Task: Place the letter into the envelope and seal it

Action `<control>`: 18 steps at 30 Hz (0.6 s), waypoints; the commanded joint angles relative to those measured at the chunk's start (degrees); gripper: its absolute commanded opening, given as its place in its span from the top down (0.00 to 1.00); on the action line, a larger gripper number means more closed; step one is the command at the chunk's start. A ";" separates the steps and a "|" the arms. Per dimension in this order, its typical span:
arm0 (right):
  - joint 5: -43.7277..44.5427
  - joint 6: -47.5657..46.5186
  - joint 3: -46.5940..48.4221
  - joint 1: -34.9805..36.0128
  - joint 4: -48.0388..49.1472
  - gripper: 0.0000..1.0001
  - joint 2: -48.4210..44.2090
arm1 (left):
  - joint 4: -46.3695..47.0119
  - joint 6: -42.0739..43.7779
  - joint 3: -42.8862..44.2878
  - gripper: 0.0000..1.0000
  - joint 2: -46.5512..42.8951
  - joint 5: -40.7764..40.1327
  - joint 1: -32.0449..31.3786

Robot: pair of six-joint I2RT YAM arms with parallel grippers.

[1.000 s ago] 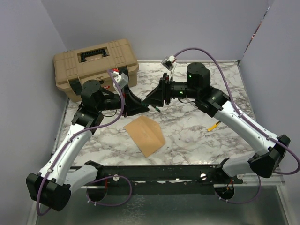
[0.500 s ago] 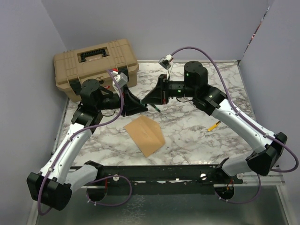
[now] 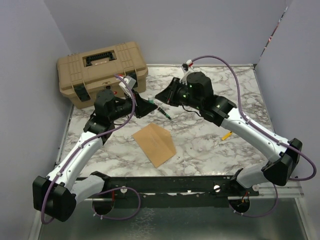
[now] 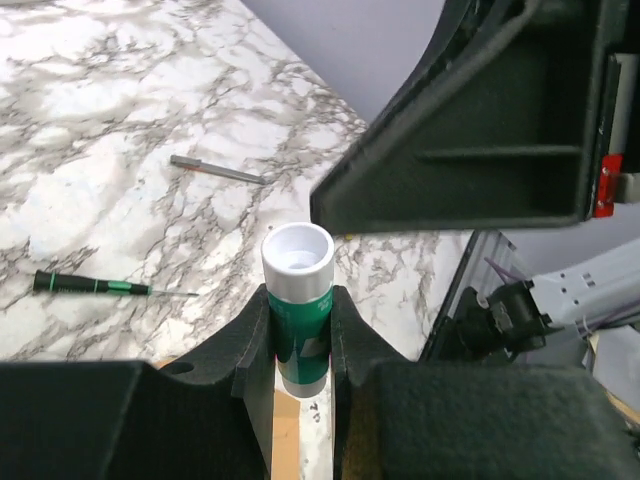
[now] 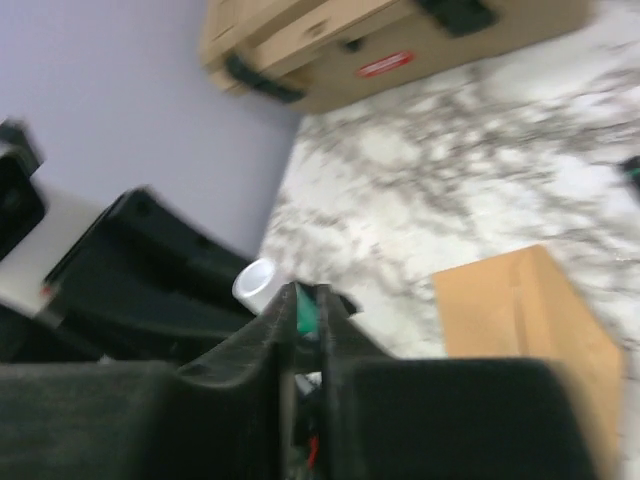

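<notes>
Tube [image 4: 298,275], green plastic, white-capped.
My left gripper [image 4: 300,325] is pinching it; whether my right gripper [image 5: 305,300] is gripping, I cannot tell.

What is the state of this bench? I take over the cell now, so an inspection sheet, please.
Surface: white marble-patterned table, grey-veined.
Job's things: flat kraft-brown paper envelope lies mid-table; pale peach letter not seen apart from it.
Clutter: green-handled screwdriver; small yellow stick; thin grey rod; tan plastic hard case, back left.
Grippers: left gripper shut on green tube with white top; right gripper fingers close together, grip unclear.
Cables: purple cables loop over both arms.
Surroundings: plain lilac walls.
</notes>
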 commanded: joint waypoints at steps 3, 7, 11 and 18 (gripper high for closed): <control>19.04 5.54 -1.88 -0.83 -1.39 1.00 0.58 | 8.57 -3.67 -5.14 1.00 -1.71 -11.08 -1.44; 11.77 -0.87 -1.37 -0.89 1.31 0.98 -0.20 | 7.61 -2.61 -5.53 1.00 -1.04 -7.25 -1.45; 1.94 -7.63 -0.80 -0.93 2.79 0.73 -1.86 | 5.29 -1.01 -5.21 1.00 -1.08 -4.03 -1.44; -11.90 -15.42 3.29 -0.93 0.60 0.48 -0.29 | 3.86 1.27 -3.87 1.00 -0.74 4.95 -1.44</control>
